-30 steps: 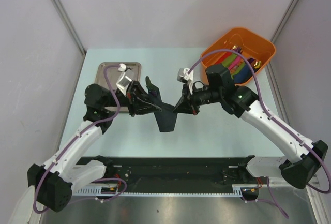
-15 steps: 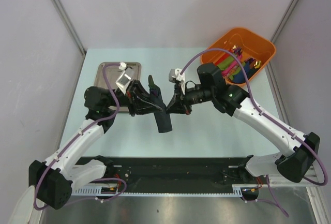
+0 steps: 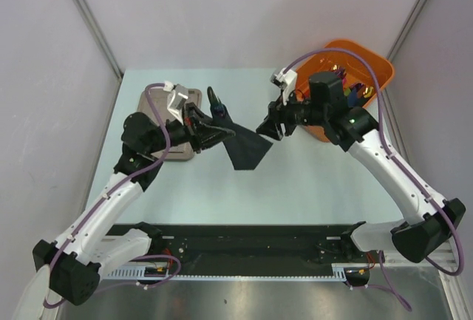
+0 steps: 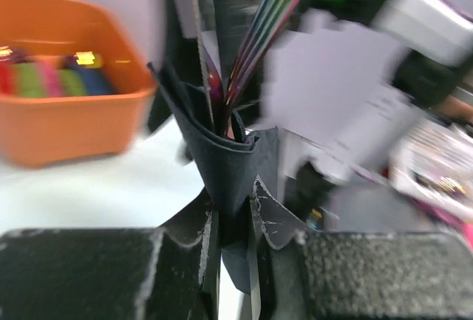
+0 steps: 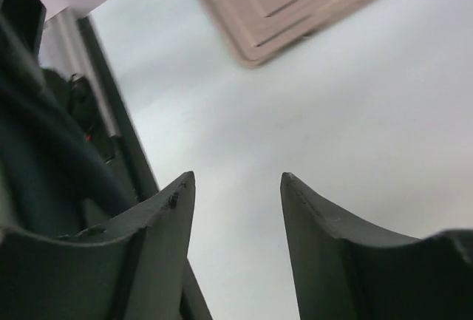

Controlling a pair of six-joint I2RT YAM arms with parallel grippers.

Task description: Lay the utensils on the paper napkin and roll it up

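My left gripper (image 3: 213, 129) (image 4: 233, 235) is shut on the lower end of the black paper napkin (image 3: 247, 148) (image 4: 222, 161), held above the table. The napkin is wrapped as a loose cone around the iridescent utensils (image 4: 260, 32), whose shafts stick out of its top. In the top view one flap of the napkin fans out to the right. My right gripper (image 3: 267, 128) (image 5: 236, 181) is open and empty, just right of the napkin's edge and apart from it; only bare table shows between its fingers.
A beige tray (image 3: 151, 102) (image 5: 295, 9) lies at the back left, partly under my left arm. An orange bin (image 3: 373, 65) (image 4: 66, 124) with coloured rolls (image 4: 52, 80) stands at the back right, behind my right arm.
My right gripper has opened, let go of the napkin and drawn back right toward the bin. My left gripper has carried the napkin roll farther back, and its flap has fanned out.
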